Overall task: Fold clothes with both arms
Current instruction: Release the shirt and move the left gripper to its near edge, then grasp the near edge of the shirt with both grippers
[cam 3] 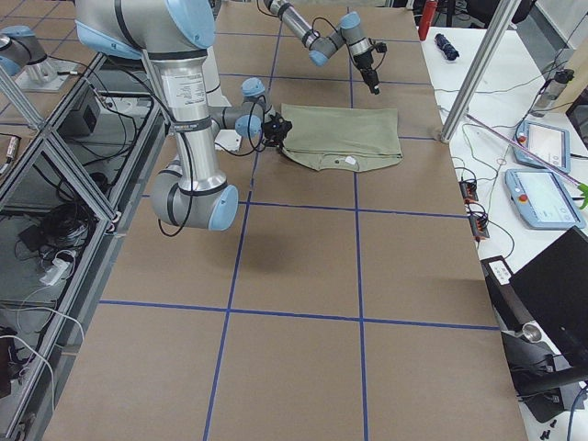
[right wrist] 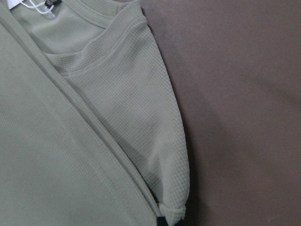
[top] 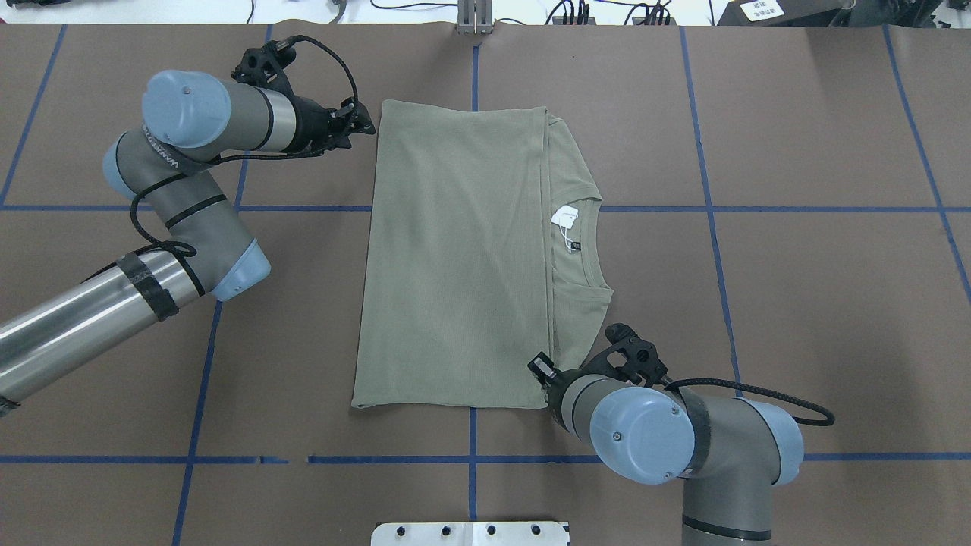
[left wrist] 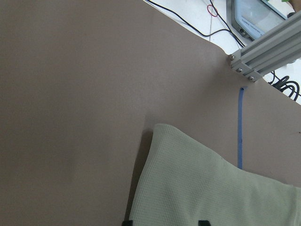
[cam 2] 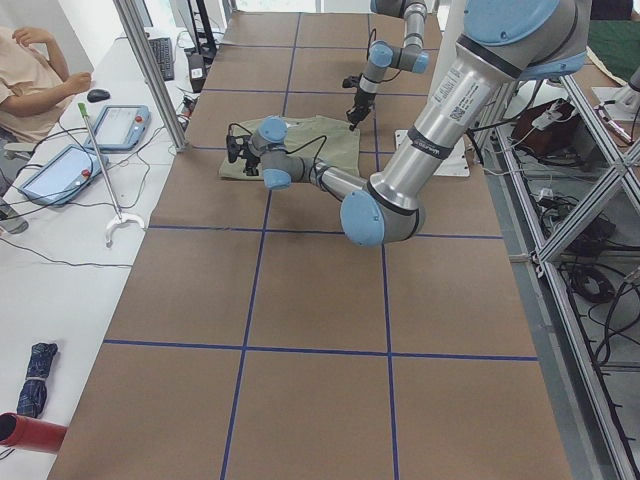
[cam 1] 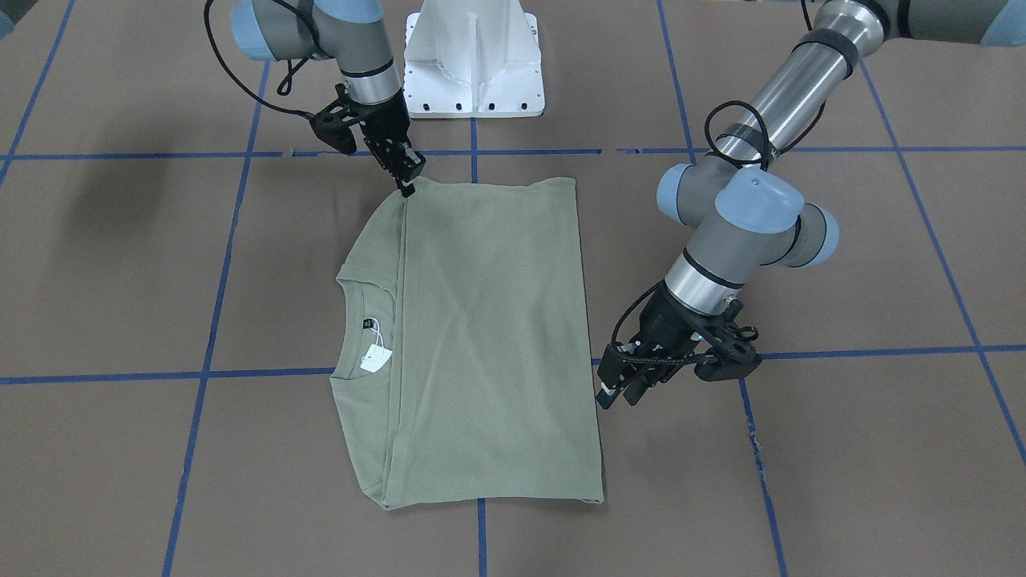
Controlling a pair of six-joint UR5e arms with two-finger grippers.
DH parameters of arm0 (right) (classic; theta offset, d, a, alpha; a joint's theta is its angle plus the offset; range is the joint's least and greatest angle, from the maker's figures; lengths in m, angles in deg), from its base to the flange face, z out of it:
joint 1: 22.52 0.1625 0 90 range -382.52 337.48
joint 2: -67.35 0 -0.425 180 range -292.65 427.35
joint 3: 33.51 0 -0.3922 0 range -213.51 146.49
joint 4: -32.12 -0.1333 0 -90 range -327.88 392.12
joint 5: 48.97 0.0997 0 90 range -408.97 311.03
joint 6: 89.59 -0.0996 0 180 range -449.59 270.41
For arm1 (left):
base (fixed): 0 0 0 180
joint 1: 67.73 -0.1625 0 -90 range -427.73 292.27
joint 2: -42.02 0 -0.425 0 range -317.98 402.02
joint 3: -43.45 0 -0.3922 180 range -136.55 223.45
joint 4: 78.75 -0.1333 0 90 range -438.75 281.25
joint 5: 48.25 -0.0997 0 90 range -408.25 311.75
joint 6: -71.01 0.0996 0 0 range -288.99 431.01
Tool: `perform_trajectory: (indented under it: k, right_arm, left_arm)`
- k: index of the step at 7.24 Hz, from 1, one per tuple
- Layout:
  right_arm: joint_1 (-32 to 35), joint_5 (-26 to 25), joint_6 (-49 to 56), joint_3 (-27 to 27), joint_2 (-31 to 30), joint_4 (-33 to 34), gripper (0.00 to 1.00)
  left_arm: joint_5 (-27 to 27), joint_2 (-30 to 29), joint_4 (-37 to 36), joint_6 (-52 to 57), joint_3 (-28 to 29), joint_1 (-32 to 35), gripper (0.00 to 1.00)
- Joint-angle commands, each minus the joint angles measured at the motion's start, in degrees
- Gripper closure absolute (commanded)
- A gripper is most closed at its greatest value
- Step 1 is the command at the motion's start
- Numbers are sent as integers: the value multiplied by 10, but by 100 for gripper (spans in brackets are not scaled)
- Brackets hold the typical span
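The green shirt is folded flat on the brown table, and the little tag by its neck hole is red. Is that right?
Almost. The tag is white, not red; the overhead view shows it clearly. The rest stands: the green shirt lies folded flat on the brown table, and the tag sits by its neck hole.

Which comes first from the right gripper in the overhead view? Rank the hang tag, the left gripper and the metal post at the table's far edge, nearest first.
From the right gripper, at the shirt's near right corner:
1. hang tag, at the collar, straight beyond the gripper.
2. left gripper, at the shirt's far left corner.
3. metal post, middle of the far edge.
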Motion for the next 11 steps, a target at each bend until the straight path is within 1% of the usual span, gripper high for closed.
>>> perform_trajectory:
  k: [1,2,3,4,5,6,7,9,11]
  right_arm:
    - [2,1,0,-13,-7,0,100]
    - [2,1,0,-14,-8,-1,100]
    - [2,1,0,-14,-9,-1,100]
    - [3,1,0,-20,-11,0,100]
    - [3,1,0,-28,-18,0,100]
    - [3,1,0,-30,-19,0,100]
    - [3,1,0,-30,-20,0,100]
    - [3,1,0,-30,-20,-1,100]
    - [3,1,1,-30,-20,-1,100]
  left_arm:
    - [-7,99,-5,-103,-131,-49,44]
    - [-22,147,-37,-137,-206,-83,44]
    - [-57,183,-85,-164,-274,-140,44]
    - [-117,202,-149,-200,-334,-213,45]
    - [-131,203,-221,-226,-367,-254,46]
    - [-152,204,-249,-240,-371,-282,46]
    - [-166,218,-249,-241,-370,-298,47]
    - [-166,230,-250,-241,-370,-301,47]
    - [-165,229,-250,-252,-367,-312,49]
